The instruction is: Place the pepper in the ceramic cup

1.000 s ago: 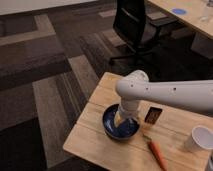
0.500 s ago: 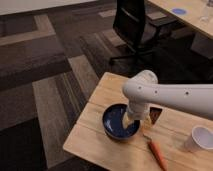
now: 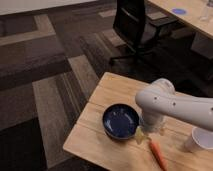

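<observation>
The orange-red pepper (image 3: 158, 154) lies on the wooden table (image 3: 110, 90) near its front edge, right of the bowl. The small white ceramic cup (image 3: 200, 140) stands upright at the table's right end, apart from the pepper. My white arm reaches in from the right and bends down. Its gripper (image 3: 142, 134) hangs open and empty well above the table, between the bowl's right rim and the pepper's upper end.
A wide dark blue bowl (image 3: 120, 121) sits on the table left of the gripper. A black office chair (image 3: 136, 25) stands behind the table on the striped carpet. Another desk (image 3: 185, 12) runs along the top right.
The arm has swung right, off the bowl and toward the pepper. The bowl's inside now shows, and the arm hides the small dark packet.
</observation>
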Robot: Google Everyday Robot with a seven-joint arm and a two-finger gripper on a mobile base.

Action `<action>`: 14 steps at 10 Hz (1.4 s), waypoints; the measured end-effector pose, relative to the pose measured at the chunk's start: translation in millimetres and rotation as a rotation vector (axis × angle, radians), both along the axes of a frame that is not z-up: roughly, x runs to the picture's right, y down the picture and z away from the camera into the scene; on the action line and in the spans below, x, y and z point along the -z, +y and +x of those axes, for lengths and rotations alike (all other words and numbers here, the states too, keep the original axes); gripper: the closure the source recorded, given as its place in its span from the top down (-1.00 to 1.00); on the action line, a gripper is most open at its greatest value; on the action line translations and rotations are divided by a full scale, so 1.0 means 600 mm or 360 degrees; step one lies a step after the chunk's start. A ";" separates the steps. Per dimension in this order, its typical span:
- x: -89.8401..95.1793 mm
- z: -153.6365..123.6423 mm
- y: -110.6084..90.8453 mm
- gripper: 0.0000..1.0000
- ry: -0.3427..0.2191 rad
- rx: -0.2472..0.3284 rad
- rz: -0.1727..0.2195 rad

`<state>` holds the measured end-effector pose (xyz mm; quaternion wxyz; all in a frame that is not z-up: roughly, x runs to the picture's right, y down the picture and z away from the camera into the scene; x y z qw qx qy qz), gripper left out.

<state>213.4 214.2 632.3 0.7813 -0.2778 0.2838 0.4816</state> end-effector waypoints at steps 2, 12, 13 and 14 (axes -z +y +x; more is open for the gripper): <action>-0.001 0.001 -0.001 0.30 -0.0010 0.0016 0.0007; -0.073 0.010 0.034 0.30 -0.0242 0.0009 0.0015; -0.082 0.012 0.040 0.30 -0.0256 0.0005 0.0005; -0.097 0.015 0.046 0.30 -0.0274 0.0015 -0.0007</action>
